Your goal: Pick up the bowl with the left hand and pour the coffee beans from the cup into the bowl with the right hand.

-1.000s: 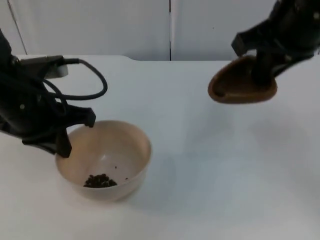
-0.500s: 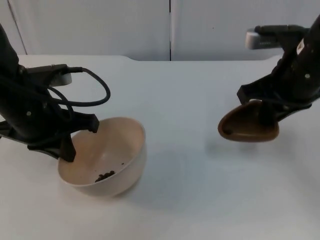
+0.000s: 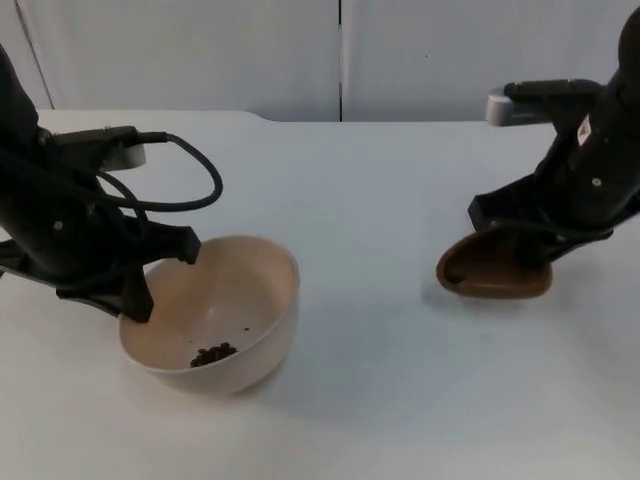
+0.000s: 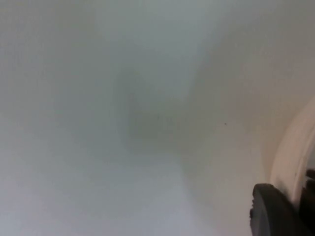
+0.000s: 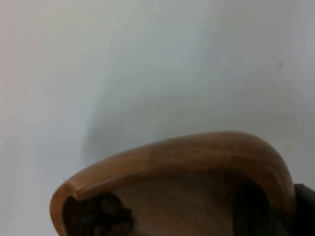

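The beige bowl (image 3: 212, 312) with coffee beans (image 3: 213, 353) is being pinched at its rim by the left gripper (image 3: 150, 280), while the wooden cup (image 3: 493, 268), clamped by the right gripper (image 3: 530, 250), has been lowered almost onto the table (image 3: 370, 200), so pouring seems finished.

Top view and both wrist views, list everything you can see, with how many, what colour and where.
bowl: one, beige, tilted, on the left of the table, rim held by the left gripper.
coffee beans: a small dark heap, in the bottom of the bowl; a few more sit inside the cup in the right wrist view.
cup: one, brown wood, with its mouth facing up, at the right of the table, held by the right gripper.
table: one, white, under everything.
partition wall: one, grey, behind the table.
left gripper: one, black, at the bowl's rim.
right gripper: one, black, on the cup.
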Controlling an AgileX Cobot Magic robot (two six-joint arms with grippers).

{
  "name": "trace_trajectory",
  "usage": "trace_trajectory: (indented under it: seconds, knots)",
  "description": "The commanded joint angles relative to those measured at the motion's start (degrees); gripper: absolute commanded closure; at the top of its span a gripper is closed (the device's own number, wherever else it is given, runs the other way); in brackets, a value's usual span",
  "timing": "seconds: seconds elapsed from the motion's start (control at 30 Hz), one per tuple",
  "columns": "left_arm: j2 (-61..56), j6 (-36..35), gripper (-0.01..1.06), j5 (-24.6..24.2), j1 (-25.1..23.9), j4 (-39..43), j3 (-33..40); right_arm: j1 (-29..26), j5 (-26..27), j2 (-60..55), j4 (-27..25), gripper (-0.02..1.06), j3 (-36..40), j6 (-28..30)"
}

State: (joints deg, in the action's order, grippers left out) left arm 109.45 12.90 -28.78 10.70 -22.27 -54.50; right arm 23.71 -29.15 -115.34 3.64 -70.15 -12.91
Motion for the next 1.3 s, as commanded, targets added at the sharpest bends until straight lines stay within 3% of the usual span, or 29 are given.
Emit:
trace_trajectory:
  seconds: [0.0,0.57,0.73,0.83,0.87,0.9,0.97,1.0,1.03,1.2,1.27]
  knots:
    - [-0.3,0.33,1.05,-0.58,-0.17,2.33,0.53,-0.61,1.48,-1.0,0.55,1.05,0.01,-0.6]
    - [-0.53,0.33,1.05,-0.58,-0.17,2.33,0.53,-0.61,3.26,-5.46,0.53,1.04,0.01,-1.21]
    - [-0.45,0.33,1.04,-0.47,-0.17,2.19,0.53,-0.61,3.26,-5.46,0.53,0.91,0.01,-1.21]
    - [-0.45,0.33,0.92,-0.83,-0.17,1.45,0.53,-0.61,3.26,-5.46,0.53,0.7,0.01,-1.21]
    - [-0.45,0.33,0.92,-0.83,-0.17,1.45,0.53,-0.61,3.26,-5.46,0.53,0.7,0.01,-1.21]
    - [-0.45,0.33,0.81,-0.83,-0.17,1.45,0.53,-0.61,3.26,-5.46,0.32,0.59,0.01,-1.21]
    - [-0.45,0.33,0.7,-0.83,-0.17,1.45,0.53,-0.61,3.26,-5.46,-0.58,0.48,0.01,-1.21]
    - [-0.45,0.33,0.56,-1.07,-0.17,1.19,0.53,-0.61,3.35,-5.46,-0.84,0.42,0.01,-1.21]
    - [-0.45,0.33,0.49,-1.34,-0.17,0.34,0.53,-0.61,3.35,-5.46,-0.96,0.38,0.01,-1.21]
    - [-0.45,0.33,0.34,-1.54,-0.17,-1.07,0.53,-0.61,3.48,-5.23,-0.96,0.3,0.01,-1.21]
    - [-0.55,0.33,0.32,-1.54,-0.17,-1.18,0.53,-0.61,3.48,-4.97,-0.96,0.29,0.01,-1.21]
